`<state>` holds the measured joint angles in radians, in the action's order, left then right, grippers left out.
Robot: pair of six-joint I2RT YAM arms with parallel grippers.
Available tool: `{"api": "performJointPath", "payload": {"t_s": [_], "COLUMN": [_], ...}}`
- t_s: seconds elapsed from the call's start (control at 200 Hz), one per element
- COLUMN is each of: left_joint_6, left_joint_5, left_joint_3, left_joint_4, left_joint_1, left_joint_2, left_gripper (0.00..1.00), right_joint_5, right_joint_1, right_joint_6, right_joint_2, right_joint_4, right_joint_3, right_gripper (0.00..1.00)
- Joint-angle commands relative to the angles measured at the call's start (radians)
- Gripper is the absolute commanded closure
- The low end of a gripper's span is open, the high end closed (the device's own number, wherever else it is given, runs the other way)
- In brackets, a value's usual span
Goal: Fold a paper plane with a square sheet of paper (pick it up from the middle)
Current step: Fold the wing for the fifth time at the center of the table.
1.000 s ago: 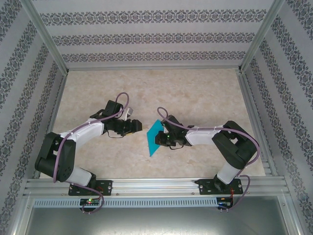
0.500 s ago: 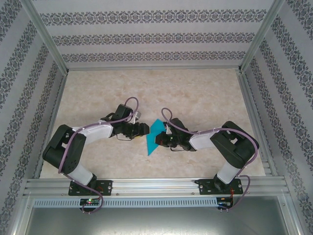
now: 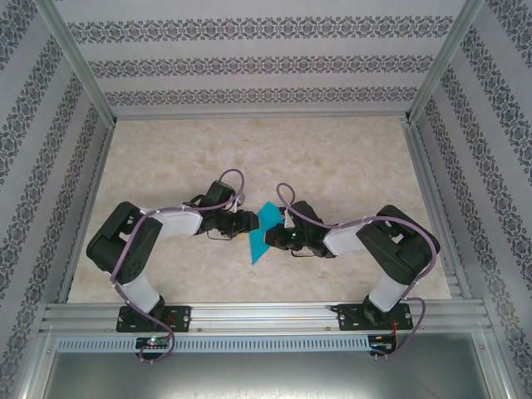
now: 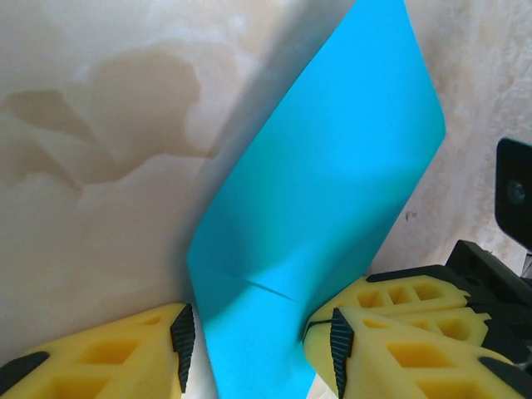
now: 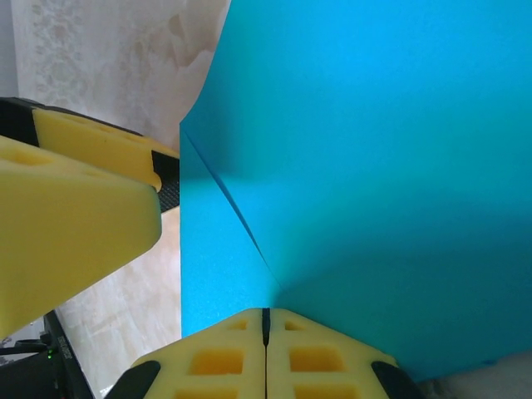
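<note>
Beige marbled counter (image 3: 332,158) w/ both arms reaching in to meet near the middle. Nothing here acts as a container, so no contents to list.

The thin, matte teal-blue square sheet of paper (image 3: 263,236) is off the counter, held up on edge between the two arms & tilted. It looks partly creased already: a fine fold line runs across its lower part in the left wrist view (image 4: 332,183) and slants toward the pads in the right wrist view (image 5: 374,166).

Right hand (image 5: 266,320) – yellow pads pressed together, clamped on the sheet's edge. It is carrying the paper.

Left hand (image 4: 258,337) – pads apart, one on each side of the sheet's lower corner, not pinching yet as far as I can see.

Step in hand, my read: mid-fold, w/ the left hand coming in for a 2nd hold so the paper can be regripped or creased. Not near a finished plane – no point formed.

Next move probably calls for the left hand to pinch squarely by the fold line w/o buckling the sheet, as the right grip lets go.
</note>
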<state>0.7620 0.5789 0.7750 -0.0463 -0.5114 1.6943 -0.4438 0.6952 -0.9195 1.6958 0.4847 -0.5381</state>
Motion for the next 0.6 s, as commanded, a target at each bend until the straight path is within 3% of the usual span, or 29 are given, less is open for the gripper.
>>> {"api": "performJointPath", "payload": {"t_s": [0.0,0.595], "left_joint_6": [0.020,-0.085], "left_joint_5": [0.010,0.042], "left_joint_3": [0.030,0.064], "left_joint_4": [-0.055,0.088], "left_joint_1": [-0.014,-0.038], "left_joint_2": [0.006,-0.019], "left_gripper": [0.53,0.87], "right_joint_5": [0.010,0.004], "right_joint_1": [-0.014,-0.033], "right_joint_6": [0.001,0.004], "right_joint_2": [0.036,-0.011], "right_joint_4": [-0.025,-0.043], "right_joint_3": [0.029,0.011], "right_gripper": [0.94,0.93]}}
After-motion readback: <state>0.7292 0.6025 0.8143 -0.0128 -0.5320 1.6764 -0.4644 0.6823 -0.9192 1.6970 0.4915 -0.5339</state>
